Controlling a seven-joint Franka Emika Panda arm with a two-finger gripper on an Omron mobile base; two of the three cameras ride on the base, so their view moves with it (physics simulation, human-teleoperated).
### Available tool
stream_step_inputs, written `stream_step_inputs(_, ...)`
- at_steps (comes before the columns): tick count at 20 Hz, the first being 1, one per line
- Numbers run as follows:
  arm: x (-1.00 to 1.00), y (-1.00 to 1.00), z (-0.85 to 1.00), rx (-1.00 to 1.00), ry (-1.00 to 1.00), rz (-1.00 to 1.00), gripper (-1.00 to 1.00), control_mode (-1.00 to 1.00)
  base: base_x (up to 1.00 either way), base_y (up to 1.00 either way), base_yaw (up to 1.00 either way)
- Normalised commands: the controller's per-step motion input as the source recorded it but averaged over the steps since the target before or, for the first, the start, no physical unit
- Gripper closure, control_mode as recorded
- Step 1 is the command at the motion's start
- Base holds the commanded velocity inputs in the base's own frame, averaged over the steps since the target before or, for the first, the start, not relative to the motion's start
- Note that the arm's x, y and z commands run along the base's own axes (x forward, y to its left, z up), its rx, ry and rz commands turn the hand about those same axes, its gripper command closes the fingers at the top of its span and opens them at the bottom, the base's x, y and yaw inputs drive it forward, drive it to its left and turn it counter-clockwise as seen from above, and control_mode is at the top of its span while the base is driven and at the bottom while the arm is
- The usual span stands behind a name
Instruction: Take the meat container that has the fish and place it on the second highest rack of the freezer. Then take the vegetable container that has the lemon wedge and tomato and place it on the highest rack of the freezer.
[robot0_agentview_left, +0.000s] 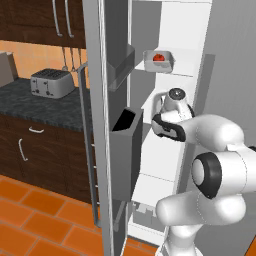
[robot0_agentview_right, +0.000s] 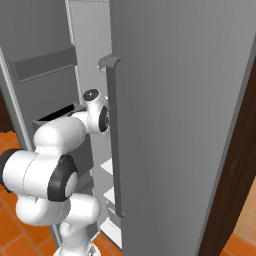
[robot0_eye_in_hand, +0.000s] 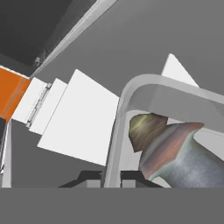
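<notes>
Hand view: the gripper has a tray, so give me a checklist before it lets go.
1. Gripper shut on the rim of the meat container: ok, the rim sits between the finger tips.
2. Fish lies inside that tray: ok.
3. Freezer door swung open: ok.
4. Meat container resting on the second highest rack: cannot tell, no shelf is seen touching its underside.
5. Vegetable container with the tomato stands on an upper shelf: ok. Whether that is the highest rack: cannot tell, since the top of the freezer is cut off.
</notes>
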Motion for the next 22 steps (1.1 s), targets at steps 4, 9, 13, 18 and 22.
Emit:
stream_step_inputs(4,0.49,0.0,-0.13,0.0,-0.03,-0.02,1.0,-1.0,0.0,0.0,0.0)
stream_step_inputs(9,0.62,0.0,-0.25,0.0,0.0,0.0,1.0,-1.0,0.0,0.0,0.0)
stream_step_inputs(13,0.72,0.0,-0.1,0.0,0.0,0.0,1.0,-1.0,0.0,0.0,0.0)
stream_step_inputs(18,0.68,-0.01,-0.37,0.0,0.0,0.0,1.0,-1.0,0.0,0.0,0.0)
stream_step_inputs(22,0.26,-0.21,-0.36,0.0,0.0,-0.01,1.0,-1.0,0.0,0.0,0.0)
